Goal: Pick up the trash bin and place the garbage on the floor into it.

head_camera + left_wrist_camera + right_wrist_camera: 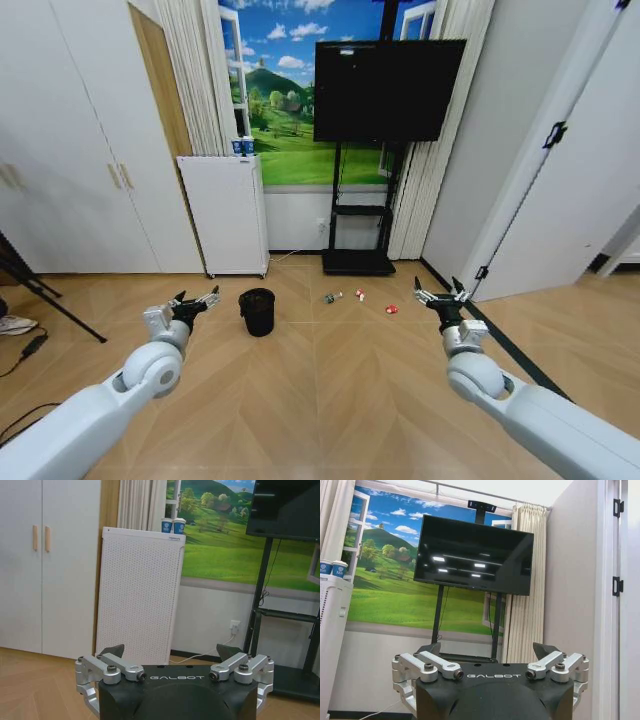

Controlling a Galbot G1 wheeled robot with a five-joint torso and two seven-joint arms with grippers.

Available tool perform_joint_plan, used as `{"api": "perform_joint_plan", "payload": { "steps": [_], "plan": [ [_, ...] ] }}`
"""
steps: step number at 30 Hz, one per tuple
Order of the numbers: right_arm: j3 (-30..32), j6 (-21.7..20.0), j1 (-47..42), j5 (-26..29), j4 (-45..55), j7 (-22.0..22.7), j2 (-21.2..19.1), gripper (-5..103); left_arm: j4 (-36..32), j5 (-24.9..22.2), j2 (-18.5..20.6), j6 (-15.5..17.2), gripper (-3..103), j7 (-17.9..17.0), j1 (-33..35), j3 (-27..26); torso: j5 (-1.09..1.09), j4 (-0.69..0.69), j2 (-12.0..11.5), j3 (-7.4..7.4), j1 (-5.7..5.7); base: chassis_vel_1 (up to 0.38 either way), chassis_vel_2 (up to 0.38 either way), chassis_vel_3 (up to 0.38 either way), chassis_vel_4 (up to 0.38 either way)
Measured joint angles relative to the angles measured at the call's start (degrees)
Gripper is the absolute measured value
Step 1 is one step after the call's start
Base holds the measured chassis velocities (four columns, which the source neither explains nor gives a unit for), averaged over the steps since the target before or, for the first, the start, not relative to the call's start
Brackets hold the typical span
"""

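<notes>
Head view has the left hand [197,301] raised in the air just to the left of the trash bin [257,311], its fingers spread apart and holding nothing. The right hand [443,297] hangs well to the right of the bin, also spread and empty. Both arms reach forward at about the same height, clear of the floor [320,400].

The bin stands upright on the parquet, a little in front of the white perforated cabinet [225,212]. The garbage lies to the right of the bin, between it and the right hand: a small bottle [332,297] nearest the bin, then a red-and-white wrapper bit [360,294], then another red bit [392,309] farther right. All are well apart from both hands.

Judging by this, the task is at its very start: nothing is gripped, and the bin has not yet been picked up. The next move likely calls for the left hand to come down and toward the bin's rim, with one finger inside the wall and one outside, perhaps after the base drives closer.

"GALBOT" is printed on the body of each hand in both wrist views. Two blue-and-white paper cups [172,525] stand on top of the cabinet; their print is too small to read.
</notes>
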Motion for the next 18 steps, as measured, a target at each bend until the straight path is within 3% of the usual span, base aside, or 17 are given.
{"api": "perform_joint_plan", "payload": {
  "steps": [18],
  "plan": [
    [0.0,0.3,-0.3,-0.2,0.2,-0.6,-0.1,100,0.0,0.0,-0.2,-0.1,100,0.0,0.1,0.0,0.0,0.0,0.0,0.0,0.0,0.0,0.0,0.0,0.0]
  ]
}}
